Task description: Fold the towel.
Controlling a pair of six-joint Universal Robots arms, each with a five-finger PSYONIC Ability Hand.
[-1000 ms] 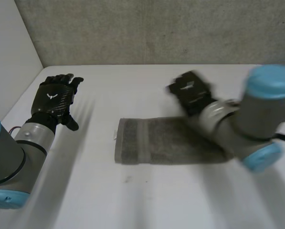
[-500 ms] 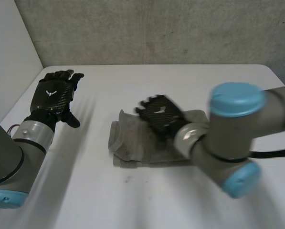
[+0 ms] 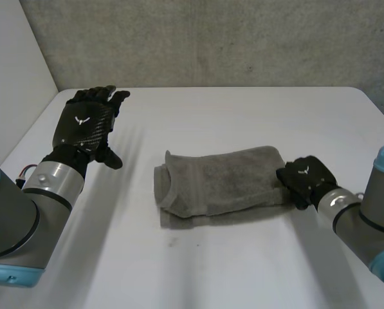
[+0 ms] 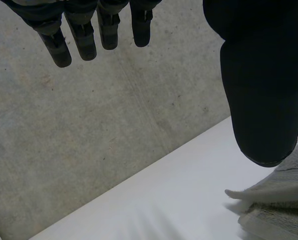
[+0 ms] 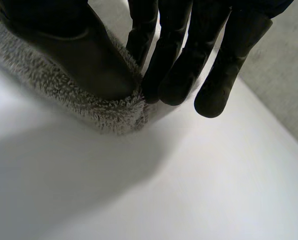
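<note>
A white worktop (image 3: 198,264) seen from above, with a grey wall (image 3: 211,38) behind its far edge. Near the worktop's left edge, towards the far-left corner, the robot's left arm (image 3: 18,219) reaches up from the near side. Its black left hand (image 3: 85,125) is raised off the surface, with straight, spread fingers (image 4: 84,40) holding nothing and the thumb sticking out to the side. From that wrist's camera, a layered end of the towel (image 4: 283,185) lies on the worktop beyond the thumb.

In the middle of the worktop lies the grey towel (image 3: 224,180), folded over into a long band running left to right. Its layers do not line up at the left end, where a lower layer shows along the near edge.

At the towel's right end, the right hand (image 3: 305,179) has its fingers curled. In its wrist camera, the thumb (image 5: 89,55) lies on the fluffy pile. The fingertips (image 5: 173,75) meet the towel's end beside it, so the end is nipped between them. The right arm (image 3: 372,225) comes in from the worktop's near-right corner.
</note>
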